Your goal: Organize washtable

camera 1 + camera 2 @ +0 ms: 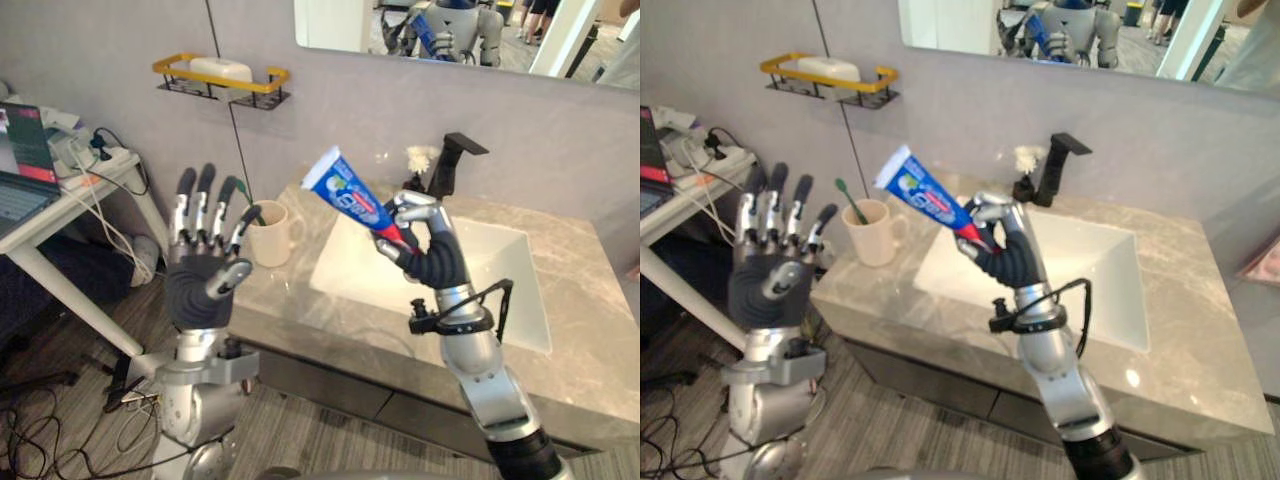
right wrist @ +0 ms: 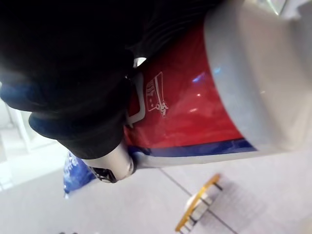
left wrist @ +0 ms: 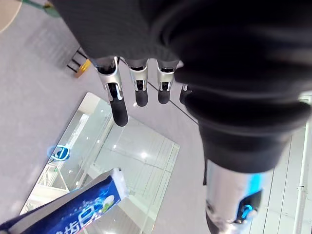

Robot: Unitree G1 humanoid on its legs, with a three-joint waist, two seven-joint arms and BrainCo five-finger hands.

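Note:
My right hand (image 1: 425, 245) is raised above the sink's front left corner, its fingers curled around the red end of a blue and red toothpaste tube (image 1: 352, 198). The tube slants up toward the left, flat end highest; its red body (image 2: 187, 109) lies against the fingers up close. My left hand (image 1: 205, 270) is held up with palm forward and fingers (image 3: 118, 105) straight, empty, to the left of a cream mug (image 1: 272, 232) with a green toothbrush (image 1: 847, 199) in it. The mug stands on the counter's left end.
The grey stone washtable (image 1: 580, 330) holds a white sink (image 1: 500, 290) with a black tap (image 1: 450, 160). A yellow wall rack (image 1: 220, 80) carries a white soap. A mirror (image 1: 460, 30) hangs above. A white side table (image 1: 60, 205) with cables stands at left.

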